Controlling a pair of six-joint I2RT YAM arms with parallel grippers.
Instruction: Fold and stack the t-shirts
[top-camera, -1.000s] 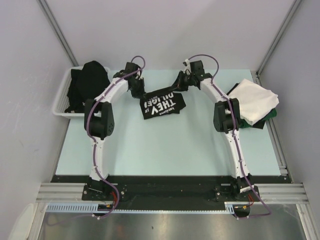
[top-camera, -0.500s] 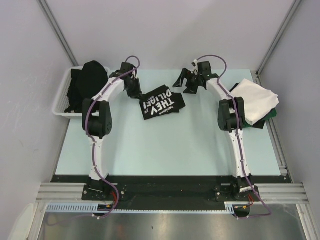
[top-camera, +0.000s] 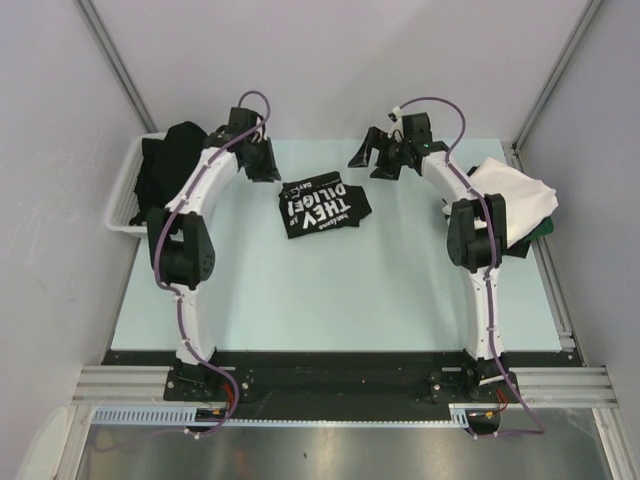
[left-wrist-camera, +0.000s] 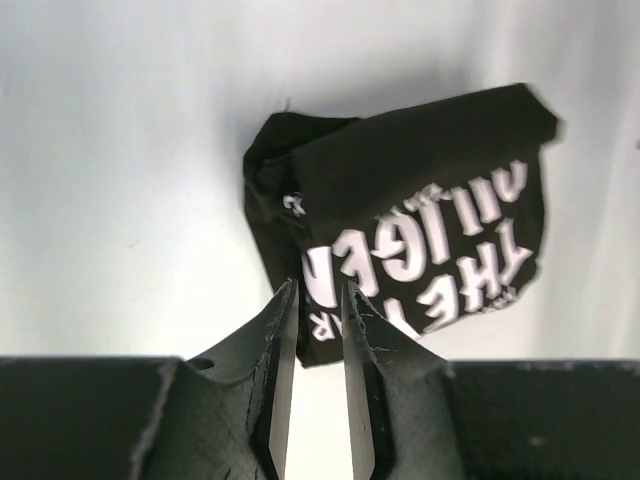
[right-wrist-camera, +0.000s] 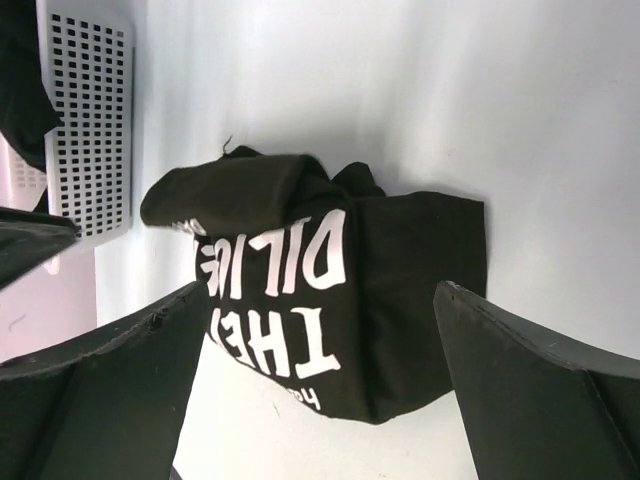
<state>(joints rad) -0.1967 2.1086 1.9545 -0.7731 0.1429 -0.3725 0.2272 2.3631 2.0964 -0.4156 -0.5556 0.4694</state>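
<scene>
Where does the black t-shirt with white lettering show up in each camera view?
Top external: the lettered t-shirt lies at centre, slightly above the middle.
Left wrist: upper right of the picture.
Right wrist: centre, slightly low.
Shared landmark: its white block lettering, visible in all three views.

Table (top-camera: 330, 290) front open; lettered t-shirt (top-camera: 322, 208) mid-back (basket (top-camera: 122, 195) left, t-shirt stack (top-camera: 510, 205) right).

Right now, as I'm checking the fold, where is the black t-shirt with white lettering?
In the top view, the lettered black t-shirt lies folded at the far centre of the table, between the left pincer and the right pincer, held by neither.
</scene>
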